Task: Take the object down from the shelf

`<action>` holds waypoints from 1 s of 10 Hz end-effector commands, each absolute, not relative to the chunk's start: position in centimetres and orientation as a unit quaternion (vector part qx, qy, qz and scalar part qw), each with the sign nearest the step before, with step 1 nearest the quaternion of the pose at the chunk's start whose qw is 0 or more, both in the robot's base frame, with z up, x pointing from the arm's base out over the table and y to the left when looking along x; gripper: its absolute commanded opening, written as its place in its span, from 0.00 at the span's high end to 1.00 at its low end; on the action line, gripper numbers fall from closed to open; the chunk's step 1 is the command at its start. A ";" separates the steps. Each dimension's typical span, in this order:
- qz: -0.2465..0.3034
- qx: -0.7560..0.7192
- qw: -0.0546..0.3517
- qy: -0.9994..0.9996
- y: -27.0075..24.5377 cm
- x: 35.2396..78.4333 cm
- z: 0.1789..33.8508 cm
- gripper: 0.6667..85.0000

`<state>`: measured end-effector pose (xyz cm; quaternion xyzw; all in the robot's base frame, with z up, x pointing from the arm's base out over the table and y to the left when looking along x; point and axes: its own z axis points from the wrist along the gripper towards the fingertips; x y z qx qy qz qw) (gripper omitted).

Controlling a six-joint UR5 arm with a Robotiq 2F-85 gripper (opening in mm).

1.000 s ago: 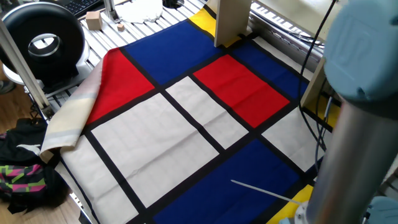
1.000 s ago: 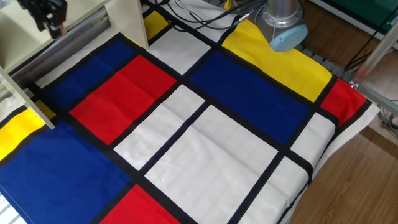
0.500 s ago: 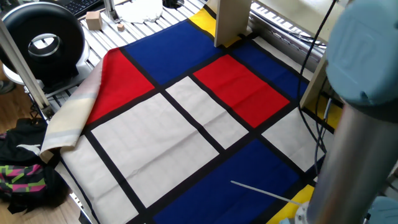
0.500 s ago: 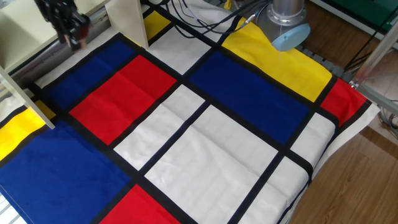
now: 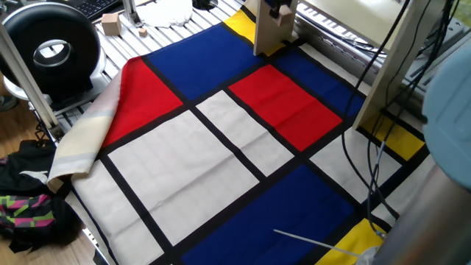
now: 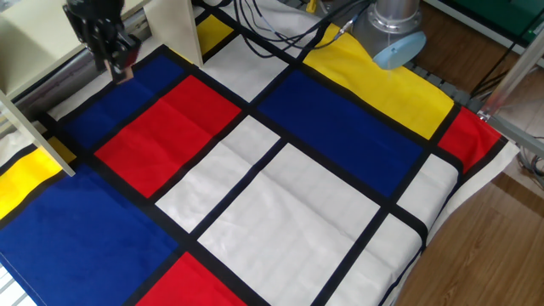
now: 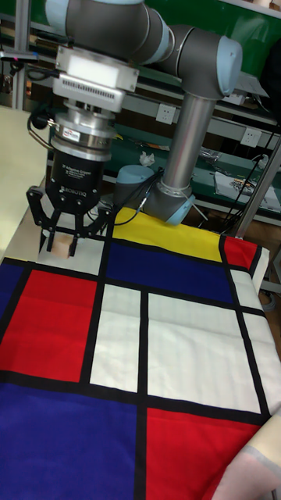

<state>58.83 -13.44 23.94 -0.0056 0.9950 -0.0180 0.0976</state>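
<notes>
In the tall fixed view my gripper (image 7: 61, 244) hangs well above the cloth, shut on the object (image 7: 61, 248), a tiny tan block pinched between the fingertips. The other fixed view shows the gripper (image 6: 120, 66) high over a blue panel, in front of the shelf (image 6: 174, 30), a pale cream unit of upright boards. The gripper's dark body (image 5: 278, 9) peeks past a shelf upright (image 5: 268, 29) in the one fixed view, and the block shows there at the fingertips.
A cloth of red, blue, white and yellow panels (image 6: 280, 212) covers the table. Cables (image 6: 280, 21) run by the arm's base (image 6: 391, 34). A black round device (image 5: 51, 48) and a larger wooden cube (image 5: 110, 24) sit at the far left; a bag (image 5: 29, 199) lies on the floor.
The gripper has come out from the shelf, moving down and rightward toward the blue panel with the block in it. The arm's big link has swung right in the one fixed view.
</notes>
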 end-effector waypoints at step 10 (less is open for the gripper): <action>0.035 -0.064 0.076 0.994 -9.9 57.3 23.2 1.00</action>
